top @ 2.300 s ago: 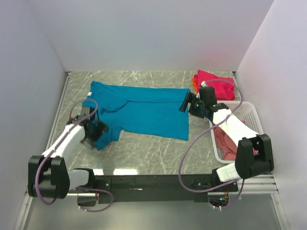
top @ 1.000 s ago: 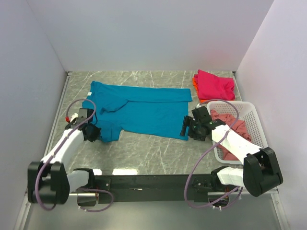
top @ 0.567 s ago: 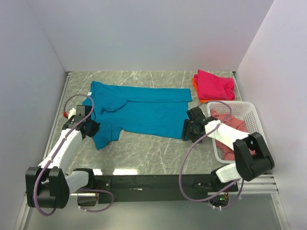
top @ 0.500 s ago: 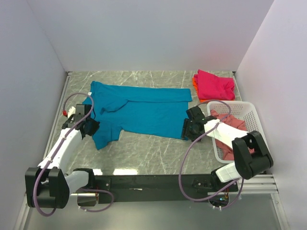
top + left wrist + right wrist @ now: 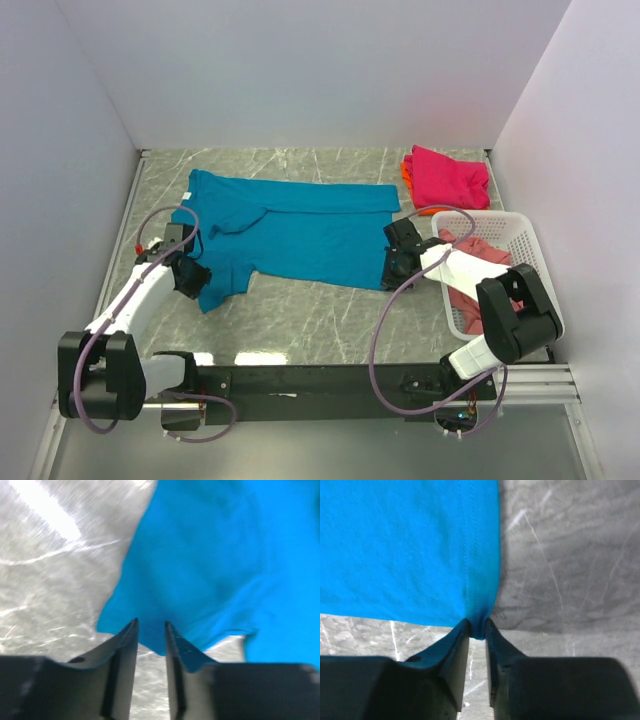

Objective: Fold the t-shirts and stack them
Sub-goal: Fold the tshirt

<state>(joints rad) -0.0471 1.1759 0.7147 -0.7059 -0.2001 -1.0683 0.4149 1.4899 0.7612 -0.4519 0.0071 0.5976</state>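
cloth first: the teal-blue cotton short-sleeved t-shirt [image 5: 300, 235] lies flat on the grey marbled counter [image 5: 320, 320], stretched between the two pincers. its long axis runs from one to the other, collar toward the left pincer [image 5: 198, 283] and hem toward the right pincer [image 5: 392, 268]. two seconds ago the right pincer hung beyond the hem; now it is down at the hem's near corner, pressed together on the cloth. the left pincer is still over the near sleeve's outer edge, not yet closed on its tip. only the hem's near corner looks held so far, before a lengthwise fold.
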